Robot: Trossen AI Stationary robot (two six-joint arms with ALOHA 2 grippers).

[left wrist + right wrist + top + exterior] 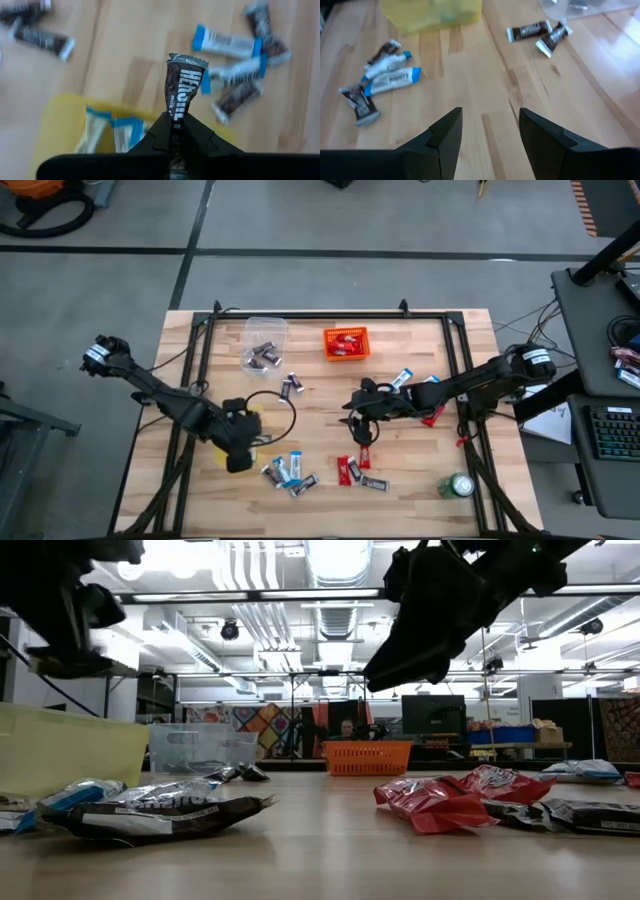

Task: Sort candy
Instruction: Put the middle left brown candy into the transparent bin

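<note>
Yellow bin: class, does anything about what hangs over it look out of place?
Yes. The left pincer holds a dark brown bar over the yellow bin, yet that bin holds only blue-and-white bars; brown ones lie in the clear bin.

Right gripper (487,132) being held above pale wooden tabletop (475,75), dark fingers (445,132) parted. Blue-and-white and brown wrapped mini bars (382,75) lying clustered; two dark brown bars (540,34) lying near clear plastic bin (580,7); yellow plastic bin (431,12) sitting beyond.
</note>
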